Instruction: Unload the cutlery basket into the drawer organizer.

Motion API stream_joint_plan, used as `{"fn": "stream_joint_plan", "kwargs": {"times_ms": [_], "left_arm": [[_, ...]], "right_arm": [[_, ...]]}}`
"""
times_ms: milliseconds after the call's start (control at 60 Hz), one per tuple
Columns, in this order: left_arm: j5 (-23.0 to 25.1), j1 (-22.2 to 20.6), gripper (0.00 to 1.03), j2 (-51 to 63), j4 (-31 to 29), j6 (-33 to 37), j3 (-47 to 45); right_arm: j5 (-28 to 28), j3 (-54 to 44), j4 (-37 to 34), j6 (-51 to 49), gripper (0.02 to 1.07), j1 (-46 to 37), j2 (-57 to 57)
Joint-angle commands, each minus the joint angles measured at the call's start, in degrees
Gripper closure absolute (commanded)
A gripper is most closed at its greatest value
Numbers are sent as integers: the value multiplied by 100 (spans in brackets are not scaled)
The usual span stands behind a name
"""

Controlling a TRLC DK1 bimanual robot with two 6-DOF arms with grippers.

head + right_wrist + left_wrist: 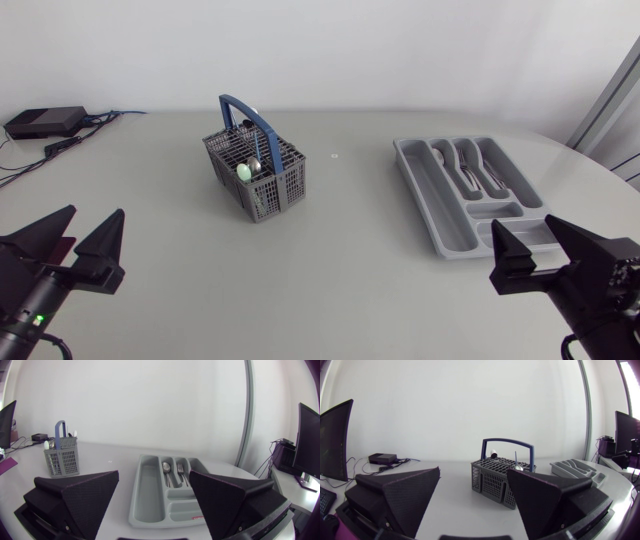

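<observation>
The left claw [94, 216] hangs well above the near left corner of the table [330, 290]. Its two wedge fingers are spread wide with nothing between them. The right claw [522, 226] sits the same way at the near right corner, fingers apart and empty, near the near end of the drawer organizer [424, 196].

Ahead of the left claw and well apart from it, the grey mesh cutlery basket [270, 190] stands upright toward the far edge, left of the middle. Its blue handle [247, 112] arches over the top. An upturned spoon [255, 163] pokes out of it, with a pale rounded end [245, 173] just beside it; I cannot tell how many more pieces are inside. The organizer lies toward the right edge, with sorted cutlery [468, 168], a spoon and at least one fork, in its long far compartments. A black box [45, 122] sits at the far left corner.

The pieces look stiff, light and smooth, so they are probably slippery. I would pinch each one across the part that stands above the rim and draw it straight up, to one side of the handle. The basket seems light plastic, so it may slide or tip if a piece catches in the mesh.
</observation>
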Motion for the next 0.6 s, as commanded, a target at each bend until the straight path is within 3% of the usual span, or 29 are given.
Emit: {"fn": "stream_joint_plan", "kwargs": {"times_ms": [0,250,583], "left_arm": [[-32,76,4,537,27,-67,515],[-23,85,6,2725,-132,-76,1737],[337,120,10,4509,-571,-111,2747]], "right_arm": [[102,440,288,145,6,169,742],[163,1486,640,443,6,855,2746],[339,2866,569,443,6,2067,5057]]}}
